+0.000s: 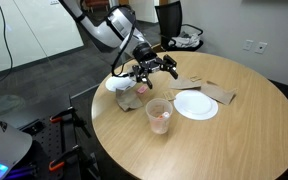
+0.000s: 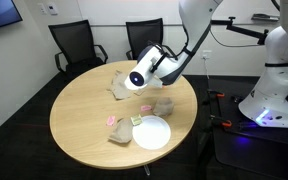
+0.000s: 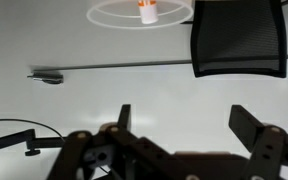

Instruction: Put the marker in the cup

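Observation:
The clear cup (image 1: pixel 159 116) stands on the round wooden table (image 1: pixel 234 140), just left of the white plate (image 1: pixel 195 105). The orange-red marker (image 1: pixel 160 120) shows inside the cup. In the other exterior view the cup (image 2: pixel 114 125) is out of sight. The wrist view shows the cup's rim (image 3: pixel 109 14) at the top edge with the marker (image 3: pixel 146 10) inside it. My gripper (image 1: pixel 166 69) hovers above the table, behind the cup and apart from it. Its fingers (image 3: pixel 187 125) are spread and hold nothing.
Brown paper scraps (image 1: pixel 219 94) lie behind the plate, and one more (image 2: pixel 164 104) lies under the arm. A second white plate (image 1: pixel 124 90) sits near the gripper. Black chairs (image 2: pixel 76 45) stand beyond the table, and one shows in the wrist view (image 3: pixel 239 38).

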`<state>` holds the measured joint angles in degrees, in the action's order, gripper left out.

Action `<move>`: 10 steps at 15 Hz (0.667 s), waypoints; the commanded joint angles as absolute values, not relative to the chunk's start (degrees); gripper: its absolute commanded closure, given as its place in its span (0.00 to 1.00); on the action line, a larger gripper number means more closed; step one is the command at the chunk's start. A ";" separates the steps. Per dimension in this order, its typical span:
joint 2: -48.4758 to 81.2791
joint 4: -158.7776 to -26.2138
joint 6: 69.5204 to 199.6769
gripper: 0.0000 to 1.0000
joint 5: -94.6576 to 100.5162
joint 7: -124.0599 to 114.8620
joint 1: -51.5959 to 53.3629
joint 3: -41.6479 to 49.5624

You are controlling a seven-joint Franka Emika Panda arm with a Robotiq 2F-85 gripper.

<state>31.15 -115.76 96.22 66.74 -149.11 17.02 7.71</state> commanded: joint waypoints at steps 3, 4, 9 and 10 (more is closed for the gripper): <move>22.13 -121.90 95.57 0.00 66.67 -144.53 10.42 0.72; 21.24 -122.17 95.52 0.00 66.38 -143.43 9.79 0.09; 18.41 -122.41 95.45 0.00 65.76 -139.97 7.70 -1.45; 18.04 -122.40 95.37 0.00 65.64 -139.49 7.55 -1.57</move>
<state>21.32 -120.60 95.85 66.38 -141.71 9.16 -0.02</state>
